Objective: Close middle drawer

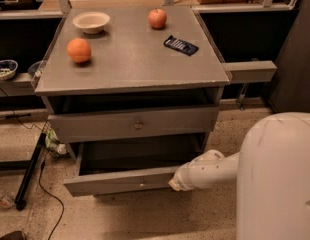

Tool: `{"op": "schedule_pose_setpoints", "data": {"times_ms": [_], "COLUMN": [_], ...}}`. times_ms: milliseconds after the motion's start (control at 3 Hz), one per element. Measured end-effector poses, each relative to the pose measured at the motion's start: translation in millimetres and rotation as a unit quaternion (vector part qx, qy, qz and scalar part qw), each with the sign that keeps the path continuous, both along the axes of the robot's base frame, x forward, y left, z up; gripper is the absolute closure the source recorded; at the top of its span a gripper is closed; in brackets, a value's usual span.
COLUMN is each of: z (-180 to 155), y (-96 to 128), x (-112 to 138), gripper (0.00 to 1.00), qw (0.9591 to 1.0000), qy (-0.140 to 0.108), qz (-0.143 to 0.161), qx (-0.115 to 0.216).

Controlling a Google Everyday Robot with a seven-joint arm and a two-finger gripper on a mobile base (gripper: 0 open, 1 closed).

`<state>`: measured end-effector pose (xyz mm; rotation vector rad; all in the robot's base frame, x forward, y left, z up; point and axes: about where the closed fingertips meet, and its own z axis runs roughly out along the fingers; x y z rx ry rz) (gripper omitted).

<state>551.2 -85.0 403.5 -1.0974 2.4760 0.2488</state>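
The middle drawer (pixel 110 183) is pulled out of the grey cabinet (pixel 135 64). It has a slim flat front with a small round knob (pixel 141 184), and its dark inside (pixel 140 156) shows. My gripper (pixel 174 184), at the end of the white arm (pixel 207 170), is against the right end of that drawer front. The arm reaches in from the right. Above, the taller-fronted drawer (pixel 95 126) with its knob (pixel 138 125) is pushed in.
On the cabinet top lie an orange (pixel 79 50), a white bowl (pixel 91 21), an apple (pixel 157 18) and a dark packet (pixel 180 45). My white body (pixel 277 179) fills the lower right. A black stand leg (pixel 30 174) and a cable (pixel 47 194) lie on the floor at left.
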Motion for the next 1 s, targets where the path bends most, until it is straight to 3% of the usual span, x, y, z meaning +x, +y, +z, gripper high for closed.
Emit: {"op": "schedule_pose_setpoints", "data": {"times_ms": [1000], "z": [-0.6], "y": [8.9], "x": [5.1], "gripper": [1.0], "qw": [1.0], "qy": [-0.006], "qz": [0.004], "qx": [0.006]}}
